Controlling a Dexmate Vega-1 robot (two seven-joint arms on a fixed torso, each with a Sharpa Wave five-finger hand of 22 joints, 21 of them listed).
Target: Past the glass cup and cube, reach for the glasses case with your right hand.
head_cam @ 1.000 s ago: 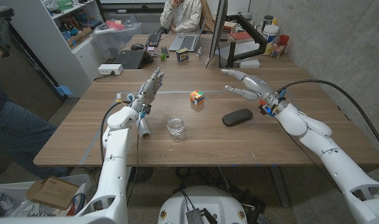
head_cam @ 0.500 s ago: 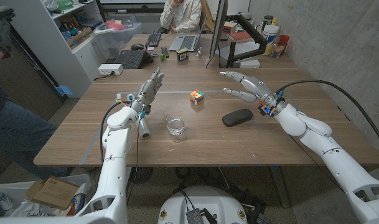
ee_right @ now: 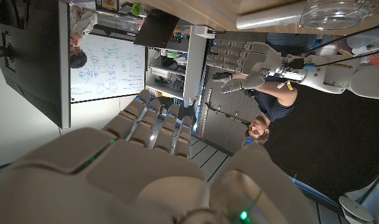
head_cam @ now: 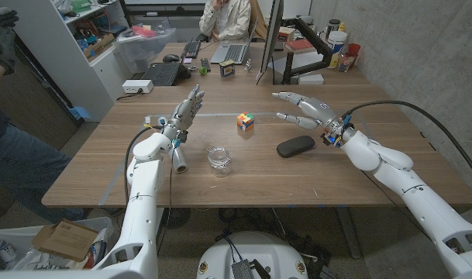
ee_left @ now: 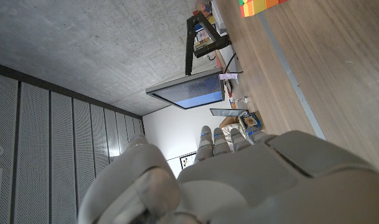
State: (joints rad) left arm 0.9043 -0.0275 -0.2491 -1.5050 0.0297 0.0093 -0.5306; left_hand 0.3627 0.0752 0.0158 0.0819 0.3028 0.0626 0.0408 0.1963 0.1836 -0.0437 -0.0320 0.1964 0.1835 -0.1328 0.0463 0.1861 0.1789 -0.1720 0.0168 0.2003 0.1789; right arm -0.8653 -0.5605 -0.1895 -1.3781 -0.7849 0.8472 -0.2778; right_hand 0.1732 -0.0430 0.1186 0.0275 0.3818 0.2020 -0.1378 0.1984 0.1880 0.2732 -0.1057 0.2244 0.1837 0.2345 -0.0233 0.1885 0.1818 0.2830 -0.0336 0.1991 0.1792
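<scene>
— How far along is the reach?
— The right robot hand (head_cam: 304,108) hangs spread, holding nothing, just behind the glasses case (head_cam: 295,146), which lies untouched on the tabletop (head_cam: 243,174).
— So contact is left.

Wooden table (head_cam: 391,167) with glass cup (head_cam: 218,160), cube (head_cam: 246,122), glasses case (head_cam: 295,146), laptops (head_cam: 164,74).

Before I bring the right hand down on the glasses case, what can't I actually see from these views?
- Gap between right hand and glasses case: the head view looks down, so height is unclear.
- Right wrist view: the case is out of frame.
- Glass cup: clear, contents unreadable in the head view.
- Cube: cut off by the left wrist view's edge.
</scene>
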